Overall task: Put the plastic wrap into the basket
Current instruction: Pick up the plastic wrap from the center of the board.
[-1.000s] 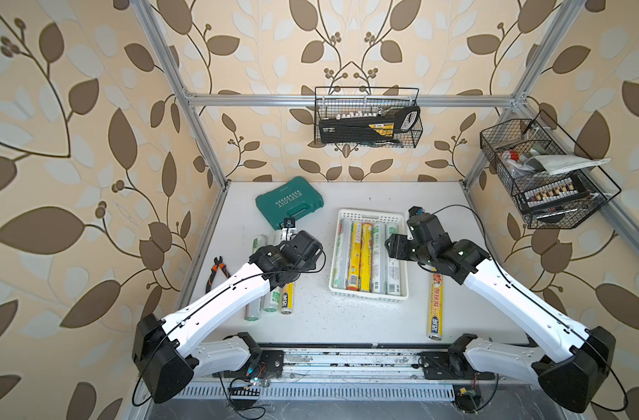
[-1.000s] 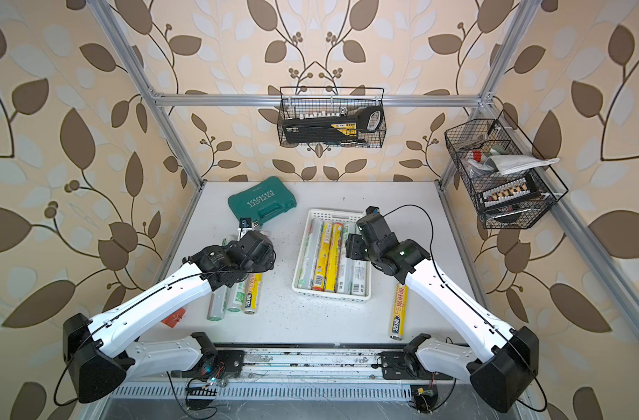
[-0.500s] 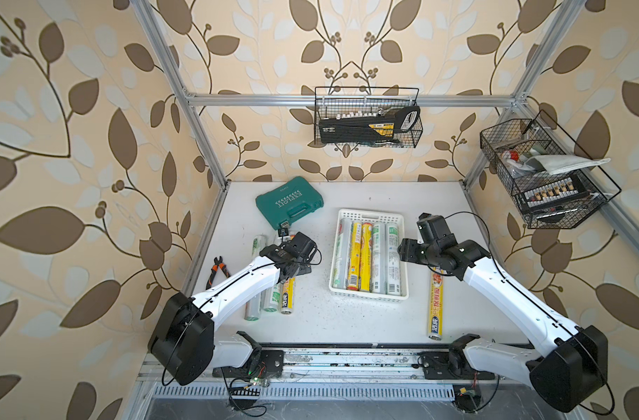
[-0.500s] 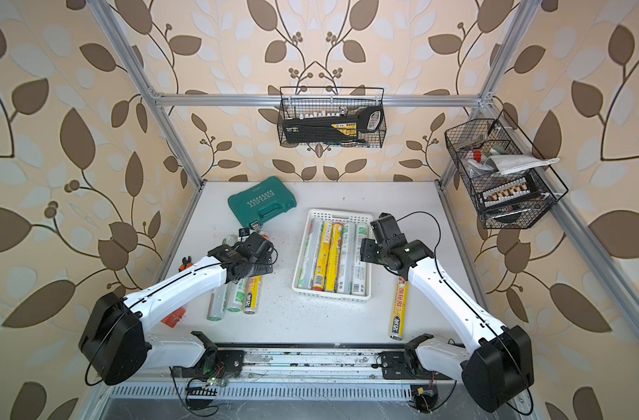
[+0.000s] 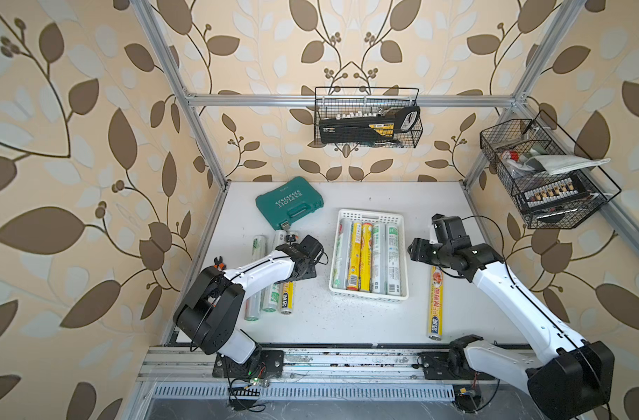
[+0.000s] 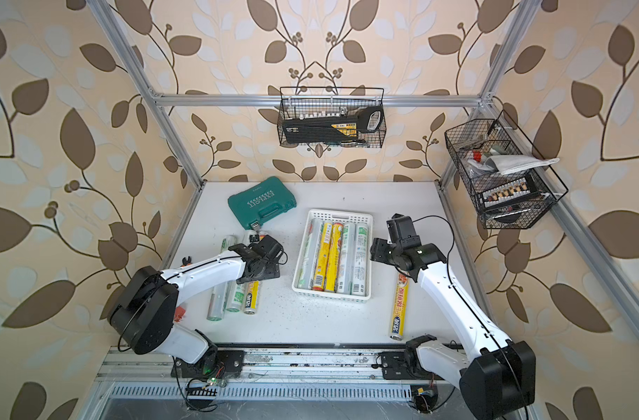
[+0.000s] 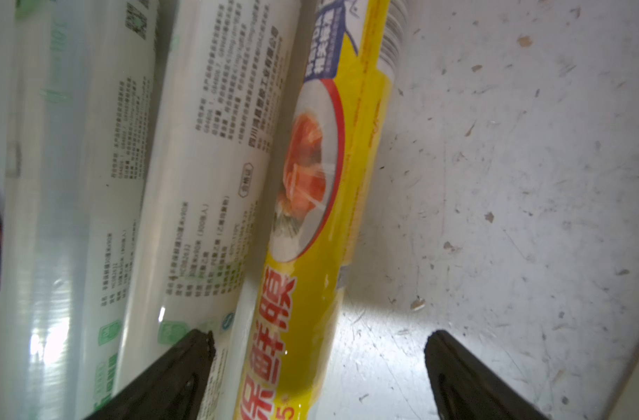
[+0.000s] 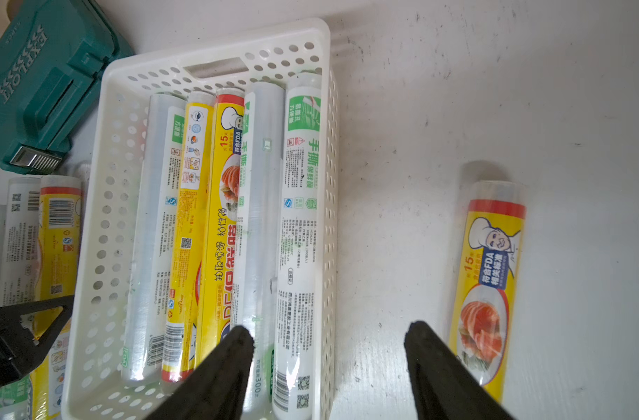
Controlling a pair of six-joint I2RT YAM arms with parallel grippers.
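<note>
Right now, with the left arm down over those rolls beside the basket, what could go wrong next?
The left fingers straddle the yellow roll, but one is over the white roll lying against it; closing may pinch or shove that neighbour. Five rolls already fill the basket floor side by side, so another must lie on top and might roll off. The right fingers hang open over the basket's side wall; lowering there could knock it.
</note>
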